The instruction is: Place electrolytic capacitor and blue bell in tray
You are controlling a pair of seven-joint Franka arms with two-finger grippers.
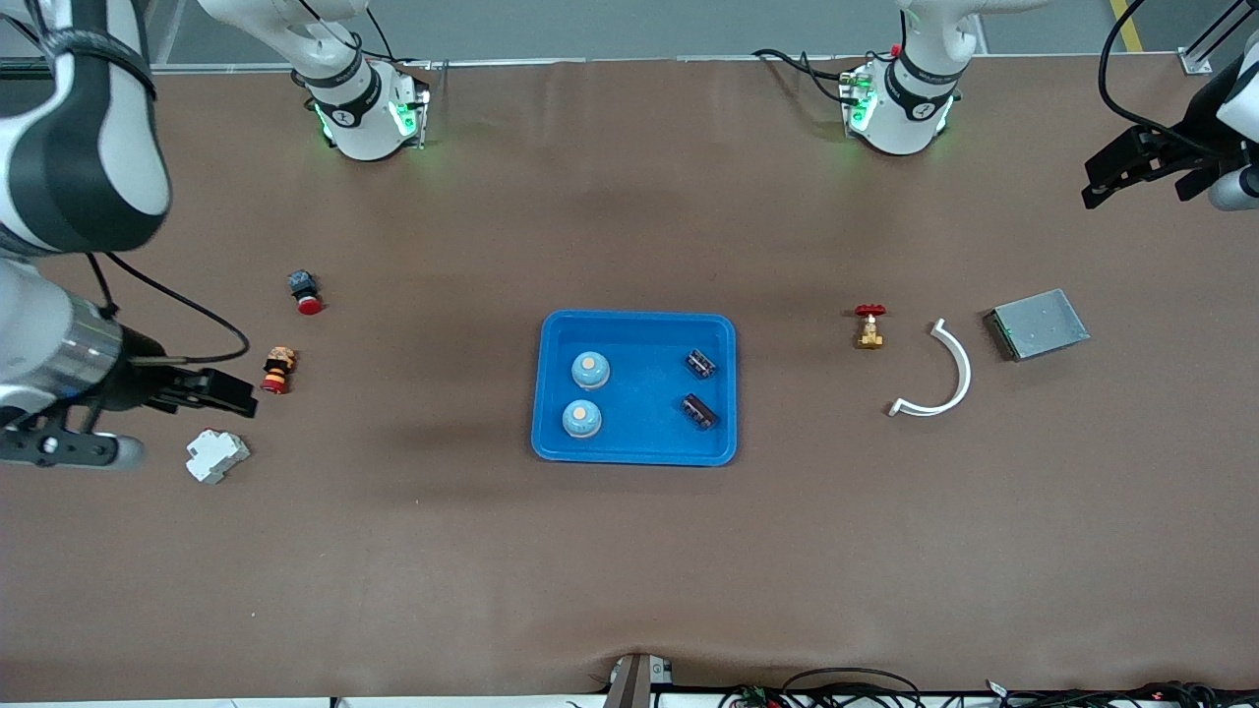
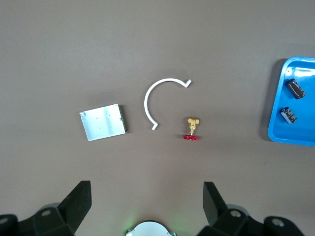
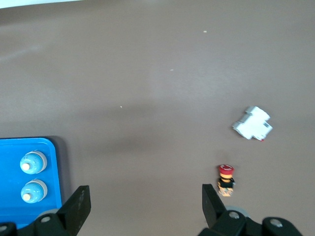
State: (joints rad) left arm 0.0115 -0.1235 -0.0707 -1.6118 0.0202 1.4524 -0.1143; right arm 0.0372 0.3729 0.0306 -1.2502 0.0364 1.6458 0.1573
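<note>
At frame's left edge, right gripper (image 1: 231,393) spread wide, empty, beside white breaker (image 1: 217,456) and red buttons (image 1: 277,370). Mid-frame, blue tray (image 1: 637,446) holding two blue bells (image 1: 590,370) and two capacitors (image 1: 699,363). Further right, brass valve (image 1: 869,326), white arc (image 1: 942,375), grey box (image 1: 1038,324). Upper right, left gripper (image 1: 1107,179) agape, waiting

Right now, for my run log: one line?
blue plastic tray: two blue bells, two black capacitors inside | left gripper open | right gripper open
</note>
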